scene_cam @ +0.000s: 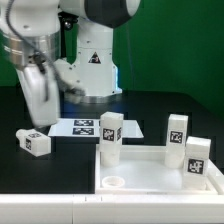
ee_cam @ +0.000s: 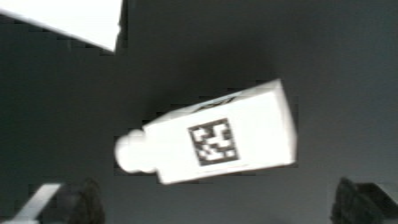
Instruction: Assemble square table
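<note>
While the arm leaned over the exterior view's left of the dark counter (scene_cam: 150, 110), its pincer (scene_cam: 38, 112) hung just above a stubby white plastic leg with a black-and-white square tag (scene_cam: 34, 142), which lay on its side almost straight beneath. In the wrist view that lying leg (ee_cam: 214, 131) sat between the two dark fingertips (ee_cam: 64, 203), which stood spread wide with nothing between them and not yet touching it.

Next rightward from the pincer lay the marker board (scene_cam: 80, 127), a thin flat white sheet of printed tags. Further right stood the white plastic square panel with a raised rim (scene_cam: 160, 176), a round socket (scene_cam: 114, 183) showing at its near corner. Three more tagged legs stood upright there: one (scene_cam: 110, 138) at the panel's nearer end to the pincer, one (scene_cam: 177, 135) at its back right, and one (scene_cam: 197, 159) farthest away.

The step in hand looked to be picking up the lying leg. To do it well, the fingers should probably come straight down astride the leg's flat sides, centred on the body rather than its rounded end, and close only once low enough.

The fingertips were blurred in the exterior view, the panel's far corner was cut off, and whether the standing legs sat in sockets could not be told.
</note>
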`<state>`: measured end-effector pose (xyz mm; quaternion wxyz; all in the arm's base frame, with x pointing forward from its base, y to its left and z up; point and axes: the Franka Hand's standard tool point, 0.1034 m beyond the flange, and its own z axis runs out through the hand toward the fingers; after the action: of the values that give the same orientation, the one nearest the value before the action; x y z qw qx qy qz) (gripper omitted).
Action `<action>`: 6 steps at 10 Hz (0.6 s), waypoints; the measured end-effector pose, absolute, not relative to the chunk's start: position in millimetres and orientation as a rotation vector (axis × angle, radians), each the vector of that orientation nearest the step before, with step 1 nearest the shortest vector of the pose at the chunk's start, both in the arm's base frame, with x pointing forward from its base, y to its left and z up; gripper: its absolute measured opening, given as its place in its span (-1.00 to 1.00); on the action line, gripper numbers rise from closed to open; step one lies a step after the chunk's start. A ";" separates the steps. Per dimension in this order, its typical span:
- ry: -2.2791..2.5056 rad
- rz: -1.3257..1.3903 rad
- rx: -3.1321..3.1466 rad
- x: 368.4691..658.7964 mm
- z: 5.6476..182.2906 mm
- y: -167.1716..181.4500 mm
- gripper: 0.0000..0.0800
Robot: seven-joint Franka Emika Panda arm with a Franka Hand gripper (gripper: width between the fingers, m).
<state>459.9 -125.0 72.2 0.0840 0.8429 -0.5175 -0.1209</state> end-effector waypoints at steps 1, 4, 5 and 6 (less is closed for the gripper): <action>-1.406 -0.379 2.634 459.3 77.4 -115.1 0.62; -1.212 -0.377 2.743 457.0 78.5 -115.4 0.62; -1.085 -0.383 2.806 457.1 78.3 -116.2 0.62; -0.814 -0.400 2.920 455.0 76.0 -117.2 0.62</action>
<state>455.0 -117.2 76.0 0.0419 0.9541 -0.2661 -0.1306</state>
